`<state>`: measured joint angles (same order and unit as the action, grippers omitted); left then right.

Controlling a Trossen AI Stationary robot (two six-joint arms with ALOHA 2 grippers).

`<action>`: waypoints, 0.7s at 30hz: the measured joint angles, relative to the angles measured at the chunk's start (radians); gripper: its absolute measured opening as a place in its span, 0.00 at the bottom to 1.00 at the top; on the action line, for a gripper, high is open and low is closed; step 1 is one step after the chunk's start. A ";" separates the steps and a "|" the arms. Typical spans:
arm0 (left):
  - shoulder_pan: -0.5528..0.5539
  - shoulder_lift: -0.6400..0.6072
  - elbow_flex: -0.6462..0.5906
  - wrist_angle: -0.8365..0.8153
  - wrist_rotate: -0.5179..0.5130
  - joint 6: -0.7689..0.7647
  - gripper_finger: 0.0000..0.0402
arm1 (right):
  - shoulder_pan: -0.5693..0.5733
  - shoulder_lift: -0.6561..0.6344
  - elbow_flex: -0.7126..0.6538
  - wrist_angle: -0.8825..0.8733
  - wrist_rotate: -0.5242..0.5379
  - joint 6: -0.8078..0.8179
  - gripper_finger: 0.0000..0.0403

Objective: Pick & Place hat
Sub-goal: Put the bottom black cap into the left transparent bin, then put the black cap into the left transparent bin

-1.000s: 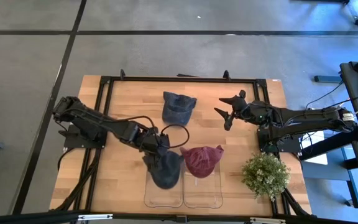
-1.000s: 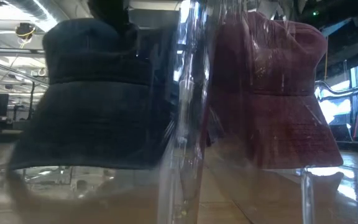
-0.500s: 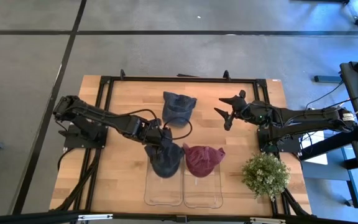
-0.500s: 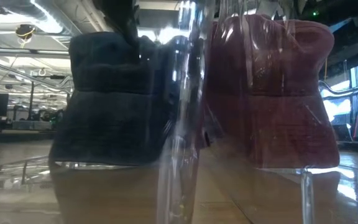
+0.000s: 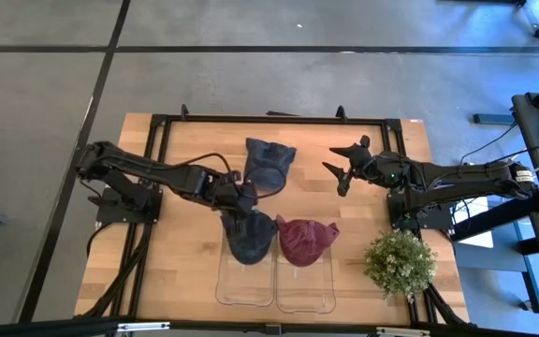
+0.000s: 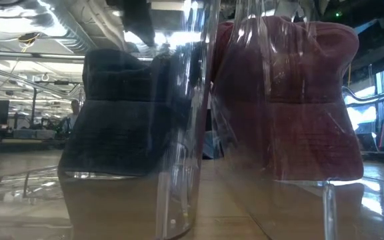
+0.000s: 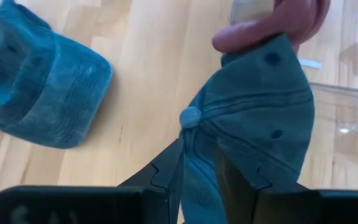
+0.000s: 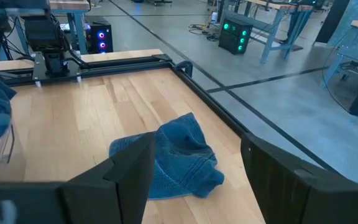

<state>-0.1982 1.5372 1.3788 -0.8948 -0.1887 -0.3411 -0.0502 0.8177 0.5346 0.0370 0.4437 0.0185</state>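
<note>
A dark navy cap (image 5: 249,238) sits at the far end of the left clear tray (image 5: 244,292), its lower rim on the tray floor in the low view (image 6: 129,117). My left gripper (image 5: 241,200) is letting go of it. A maroon cap (image 5: 305,240) rests crown-up on the far end of the right clear tray (image 5: 304,290). A blue denim hat (image 5: 268,161) lies flat on the wood farther back. My right gripper (image 5: 335,170) hovers open to the right of the denim hat, which shows ahead between its fingers (image 8: 166,158). My left gripper (image 7: 199,155) is parting its two fingers at the navy cap's crown (image 7: 197,177), just beside the top button (image 7: 191,116). The fingers come slanting down from the table's far left. The cap sits below them, its lower rim on the left tray.
A potted plant (image 5: 400,263) stands at the near right corner. A black frame (image 5: 162,126) rims the table. Bare wood (image 5: 185,262) lies left of the trays, and the near halves of both trays hold nothing.
My left gripper has moved toward the table's far edge, and is now letting go of the navy cap. The cap has been drawn along the left tray a little farther toward its far end, beside the maroon cap.
</note>
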 joint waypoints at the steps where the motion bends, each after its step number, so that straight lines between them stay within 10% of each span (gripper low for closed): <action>1: 0.000 -0.005 0.000 0.000 -0.006 -0.013 0.22 | 0.000 0.000 0.000 0.000 0.000 -0.001 0.59; 21: 0.084 -0.259 0.000 0.092 -0.308 0.001 0.38 | -0.089 0.009 0.084 0.004 -0.117 0.197 0.59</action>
<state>-0.1139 1.2780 1.3788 -0.8023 -0.4968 -0.3406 -0.1394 0.8268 0.6188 0.0407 0.3265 0.2152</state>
